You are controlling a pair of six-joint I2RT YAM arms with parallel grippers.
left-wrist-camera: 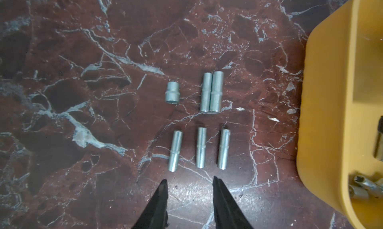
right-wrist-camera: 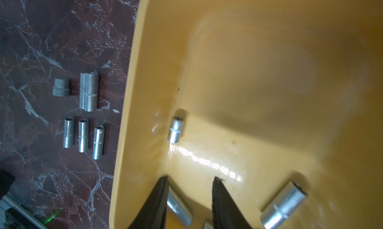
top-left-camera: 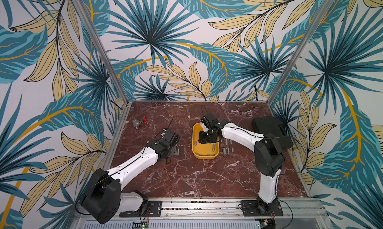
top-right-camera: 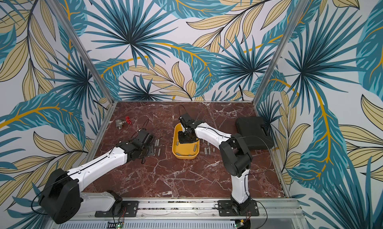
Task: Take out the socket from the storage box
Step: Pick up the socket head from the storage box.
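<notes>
The right gripper is over the yellow storage box, its fingers spread and pinching nothing. One socket lies on the box floor between the fingers, well below their tips and partly hidden behind one finger. A small socket lies ahead of the fingertips. A fatter socket sits outside the other finger, apart from it.

The pick looks best aimed at the socket between the fingers. The gripper should first shift sideways so that socket sits midway, with both fingers meeting its round flanks across its axis. It should then lower until the tips are nearly on the floor, and only then close. An off-centre squeeze would likely roll the socket away or push it against the wall. A straight lift should clear the rim.

The left gripper hovers over the marble tabletop, fingers apart and empty. Six laid-out sockets lie in two rows just ahead of its tips.
</notes>
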